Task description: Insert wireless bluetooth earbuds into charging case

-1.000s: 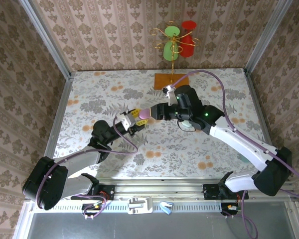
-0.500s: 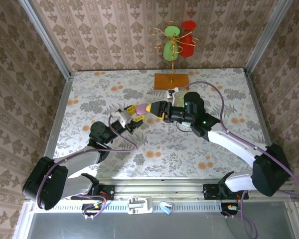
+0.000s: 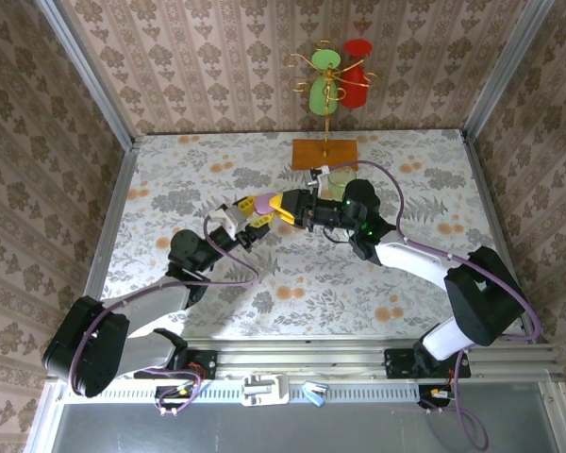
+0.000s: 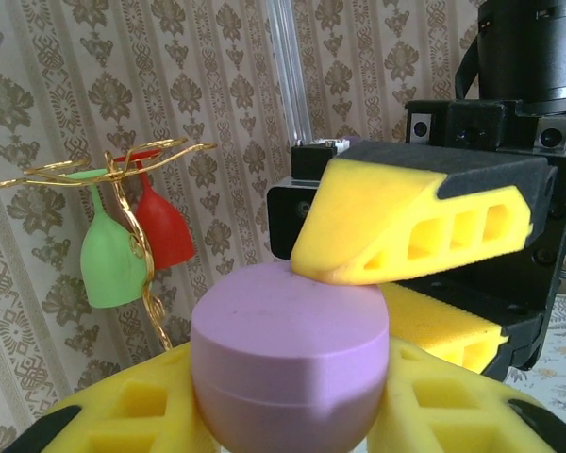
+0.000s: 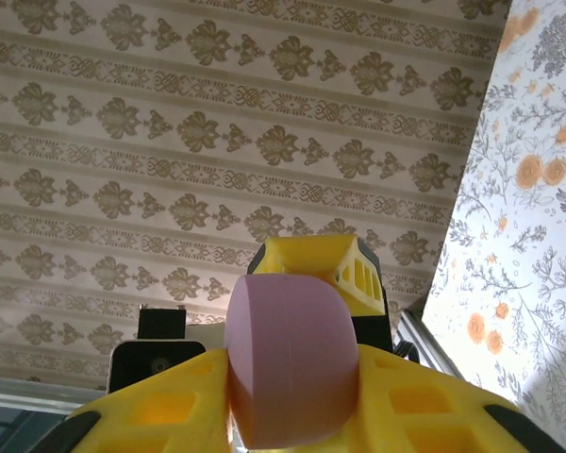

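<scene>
A lilac charging case (image 3: 264,202), rounded and with its lid closed, hangs above the middle of the table between both grippers. My left gripper (image 3: 252,211) is shut on its sides; in the left wrist view the case (image 4: 288,359) sits between the yellow fingers (image 4: 123,415). My right gripper (image 3: 281,205) comes in from the right and is shut on the same case (image 5: 288,359), one finger (image 4: 396,217) pressing on the flat lid. The earbuds are hidden or out of view.
A gold stand (image 3: 330,90) holding a green and a red glass rises from an orange base (image 3: 324,153) at the back centre. A small pale object (image 3: 337,177) lies just in front of it. The floral cloth (image 3: 170,189) covers the table, and patterned walls enclose it.
My right arm has moved slightly left at the same height, bringing its gripper onto the case. The left gripper has lifted the case slightly and shifted left.
</scene>
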You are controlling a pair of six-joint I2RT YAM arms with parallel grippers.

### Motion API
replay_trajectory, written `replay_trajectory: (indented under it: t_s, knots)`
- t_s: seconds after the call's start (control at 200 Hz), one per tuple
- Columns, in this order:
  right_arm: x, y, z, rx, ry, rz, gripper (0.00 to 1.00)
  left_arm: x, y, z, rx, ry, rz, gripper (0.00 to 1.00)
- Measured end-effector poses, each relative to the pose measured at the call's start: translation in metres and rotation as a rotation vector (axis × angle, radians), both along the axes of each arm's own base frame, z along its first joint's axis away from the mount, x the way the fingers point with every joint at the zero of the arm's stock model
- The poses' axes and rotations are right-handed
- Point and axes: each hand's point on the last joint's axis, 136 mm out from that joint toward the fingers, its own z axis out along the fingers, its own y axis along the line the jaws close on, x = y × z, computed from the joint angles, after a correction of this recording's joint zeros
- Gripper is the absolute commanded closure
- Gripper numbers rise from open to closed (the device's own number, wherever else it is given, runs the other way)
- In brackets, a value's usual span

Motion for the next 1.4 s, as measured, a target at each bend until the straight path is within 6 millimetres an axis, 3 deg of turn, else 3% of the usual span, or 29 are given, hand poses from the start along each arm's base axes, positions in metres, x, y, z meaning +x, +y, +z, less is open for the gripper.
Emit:
replay_trajectory:
  t_s: [0.095,0.165,0.25,0.385,0.55,0.825,0.98,1.135,1.31,1.4]
  knots:
    - [0.000,0.000,0.001,0.006,0.003,0.000,0.76,0.000,0.000,0.001,-0.003,-0.003,0.001,0.78]
    - [0.001,-0.001,0.001,0.005,0.003,-0.002,0.77,0.000,0.000,0.001,-0.002,-0.004,0.001,0.58]
    - [0.003,-0.003,-0.003,-0.003,0.001,-0.015,0.77,0.000,0.000,0.000,0.002,0.002,-0.001,0.41]
    - [0.015,-0.017,-0.031,-0.071,0.034,-0.082,0.77,0.000,-0.001,-0.003,0.014,0.001,0.003,0.17]
    - [0.033,-0.047,-0.072,-0.200,0.085,-0.208,0.77,-0.004,0.003,-0.022,0.078,0.032,0.016,0.02]
    - [0.047,-0.089,-0.142,-0.464,0.150,-0.364,0.77,-0.003,0.012,-0.075,0.225,0.165,0.077,0.00]
    - [0.050,-0.103,-0.185,-0.614,0.195,-0.398,0.76,-0.003,0.014,-0.104,0.301,0.255,0.096,0.00]
    - [0.054,-0.107,-0.224,-0.712,0.246,-0.392,0.76,-0.005,0.017,-0.119,0.349,0.302,0.100,0.00]
    - [0.057,-0.108,-0.248,-0.759,0.278,-0.389,0.71,-0.009,0.017,-0.126,0.376,0.319,0.088,0.00]
    - [0.061,-0.108,-0.247,-0.766,0.263,-0.392,0.62,-0.010,0.017,-0.129,0.385,0.324,0.079,0.00]
